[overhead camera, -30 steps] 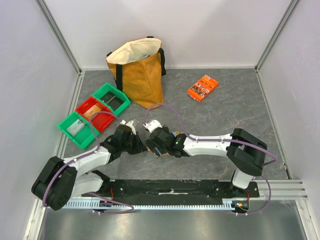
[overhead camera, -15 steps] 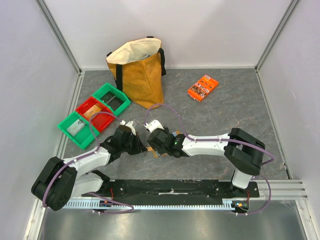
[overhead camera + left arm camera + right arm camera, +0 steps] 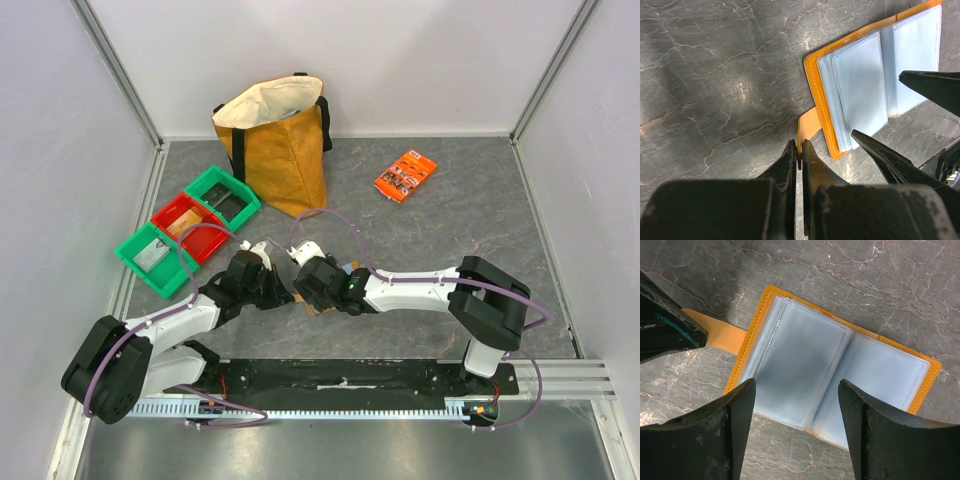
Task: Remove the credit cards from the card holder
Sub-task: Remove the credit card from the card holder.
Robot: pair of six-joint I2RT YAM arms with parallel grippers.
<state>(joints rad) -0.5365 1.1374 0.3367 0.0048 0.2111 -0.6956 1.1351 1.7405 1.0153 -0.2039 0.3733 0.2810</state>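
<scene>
The card holder (image 3: 805, 365) lies open on the grey table, tan-orange outside with pale blue-grey sleeves (image 3: 860, 85) facing up. My left gripper (image 3: 800, 150) is shut on its tan strap tab (image 3: 809, 127) at the holder's left edge. My right gripper (image 3: 797, 385) hangs open just above the open sleeves, one finger (image 3: 725, 425) toward the left page and the other (image 3: 880, 435) toward the right page. In the top view both grippers (image 3: 278, 290) (image 3: 308, 282) meet over the holder and hide most of it. No credit cards can be made out in the sleeves.
A mustard tote bag (image 3: 275, 140) stands at the back. An orange printed packet (image 3: 405, 175) lies at the back right. Two green bins (image 3: 222, 195) (image 3: 152, 258) and a red bin (image 3: 185, 225) sit in a row at the left.
My right gripper's jaws have narrowed a little and it has stayed in place over the holder. The left gripper keeps its hold on the tab.
</scene>
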